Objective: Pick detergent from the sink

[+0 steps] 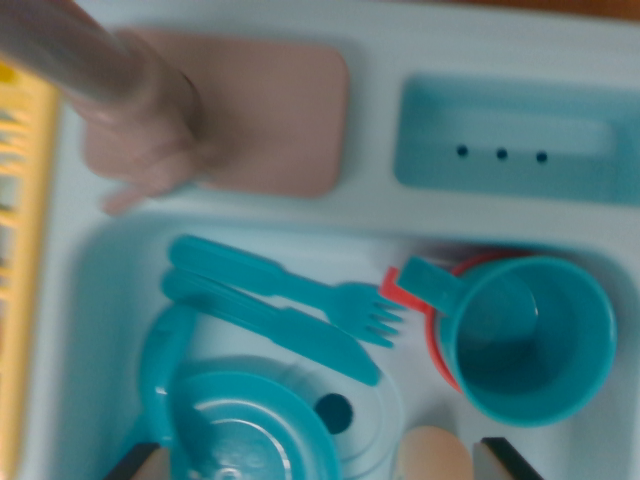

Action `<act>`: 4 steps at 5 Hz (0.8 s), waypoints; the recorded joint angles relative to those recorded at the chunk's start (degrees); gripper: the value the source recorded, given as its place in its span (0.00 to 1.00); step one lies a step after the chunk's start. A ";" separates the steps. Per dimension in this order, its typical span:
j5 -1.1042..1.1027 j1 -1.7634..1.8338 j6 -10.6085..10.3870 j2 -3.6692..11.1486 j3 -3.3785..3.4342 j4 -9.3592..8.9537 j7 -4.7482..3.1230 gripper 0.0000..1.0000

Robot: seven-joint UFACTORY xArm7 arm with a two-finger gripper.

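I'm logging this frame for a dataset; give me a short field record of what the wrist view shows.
surface: pale blue toy sink
in basin: teal plastic fork, teal plastic knife, teal plastic cup on a red item, teal round plate
on ledge: pink rectangular pad
faucet: pinkish, blurred
gripper: only the fingertips show at the bottom edge, open
detergent: not identifiable
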 joint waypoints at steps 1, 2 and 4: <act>0.01 -0.40 -2.54 0.36 -0.63 -2.36 -1.11 0.00; 0.01 -0.40 -2.54 0.36 -0.63 -2.36 -1.11 0.00; 0.01 -0.77 -4.90 0.69 -1.21 -4.55 -2.14 0.00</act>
